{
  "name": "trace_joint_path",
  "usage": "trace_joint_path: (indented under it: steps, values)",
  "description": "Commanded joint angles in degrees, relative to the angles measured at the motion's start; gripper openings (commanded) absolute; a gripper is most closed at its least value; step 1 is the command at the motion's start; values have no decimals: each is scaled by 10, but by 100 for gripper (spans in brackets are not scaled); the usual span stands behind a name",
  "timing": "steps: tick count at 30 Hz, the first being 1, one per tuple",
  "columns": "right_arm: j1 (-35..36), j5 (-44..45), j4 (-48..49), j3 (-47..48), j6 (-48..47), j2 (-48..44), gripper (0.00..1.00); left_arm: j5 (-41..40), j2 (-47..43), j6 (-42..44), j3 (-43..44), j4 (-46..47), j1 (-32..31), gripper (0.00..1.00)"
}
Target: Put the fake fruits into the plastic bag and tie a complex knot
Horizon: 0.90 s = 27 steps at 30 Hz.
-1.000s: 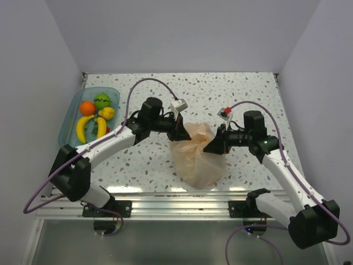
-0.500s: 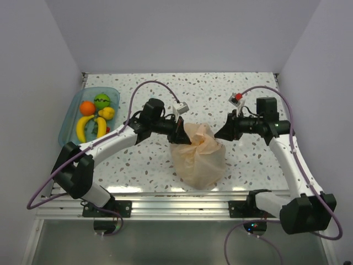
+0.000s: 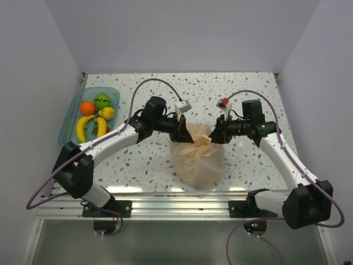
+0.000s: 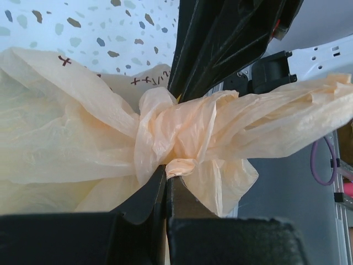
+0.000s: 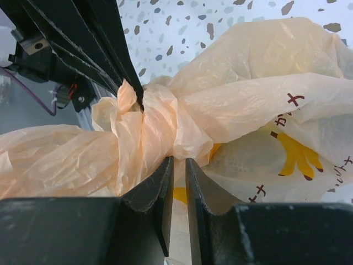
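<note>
The bag [image 3: 198,163] is sitting bulging on the table [image 3: 248,94], midway between the two arms and near the front edge, with its neck drawn up into a knot [image 3: 199,141] at its far top. The left gripper [image 3: 182,131] is reaching in from the left with its fingers [image 4: 144,194] pressing tightly together, their tips butting against the underside of the knot; whether any film is caught between them cannot be told. The right gripper [image 3: 213,136] is reaching in from the opposite side, its fingers [image 5: 150,187] standing a narrow slit apart with the tips just under the knot, and nothing is showing inside the slit except the bag beyond. The two grippers are facing each other across the knot, almost meeting. In the left wrist view one crumpled tail [image 4: 281,124] is sticking out sideways from the knot. Dark red-brown and yellow print [image 5: 295,154] is showing on the film in the right wrist view. Well apart on the left, the tray [image 3: 65,126] is holding an orange [image 3: 87,107], a green ball [image 3: 101,100], bananas [image 3: 84,127] and a yellow piece [image 3: 107,113], all lying outside the bag.
</note>
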Motion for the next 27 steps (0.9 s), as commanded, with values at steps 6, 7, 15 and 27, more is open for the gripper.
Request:
trace_joint_path:
  steps: [6, 7, 15, 27]
  values:
    - [1, 4, -22, 34, -53, -15, 19, -43, -4, 21, 78, 1, -1, 0]
    - [1, -1, -39, 38, -62, -12, 19, -52, 5, 27, 99, -50, -1, 0]
    - [9, -29, -102, 25, -122, 13, 19, -37, 28, 57, 100, -204, -6, 0]
    - [21, -71, -149, 7, -155, 39, 20, 31, 29, 27, 36, -213, -25, 0]
